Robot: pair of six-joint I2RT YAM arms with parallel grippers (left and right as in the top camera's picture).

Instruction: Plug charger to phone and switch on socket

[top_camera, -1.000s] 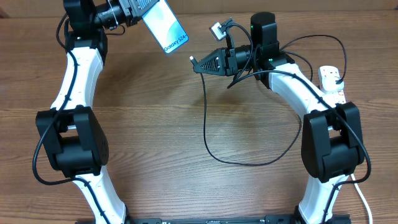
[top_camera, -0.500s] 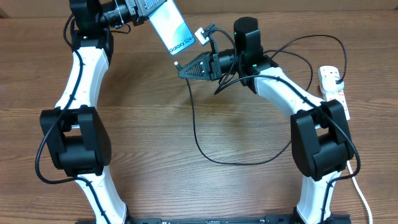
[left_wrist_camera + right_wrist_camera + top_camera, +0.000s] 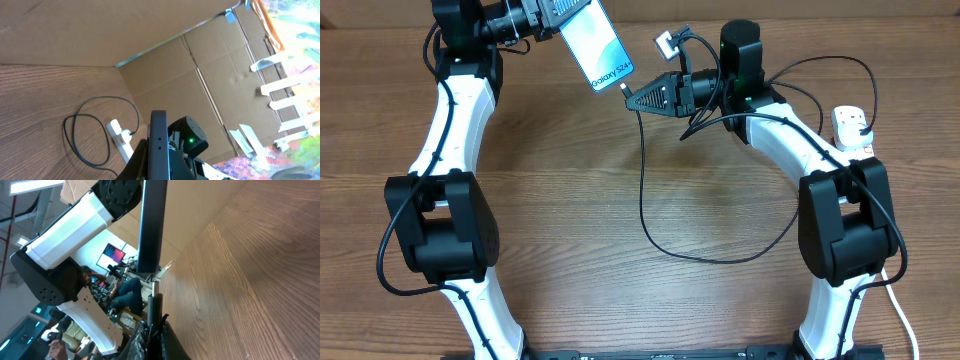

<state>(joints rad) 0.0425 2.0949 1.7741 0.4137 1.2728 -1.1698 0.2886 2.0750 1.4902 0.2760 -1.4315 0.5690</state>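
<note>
My left gripper (image 3: 560,12) is shut on the phone (image 3: 596,44), holding it in the air at the back of the table, its light blue screen up and its bottom edge toward the right. The phone shows edge-on in the left wrist view (image 3: 159,145) and in the right wrist view (image 3: 152,227). My right gripper (image 3: 632,99) is shut on the charger's connector tip (image 3: 156,287), which sits right at the phone's bottom edge. The black charger cable (image 3: 650,215) hangs down and loops over the table to its plug in the socket (image 3: 855,133), a white power strip at the right edge.
Cardboard walls stand behind the table (image 3: 165,65). The power strip's thick white cord (image 3: 905,325) runs down the right side. The strip and looped cable also show in the left wrist view (image 3: 120,137).
My right gripper has moved slightly back to the right, keeping the connector tip close to the phone's bottom edge. The left gripper with the phone has held still over the last half second.
</note>
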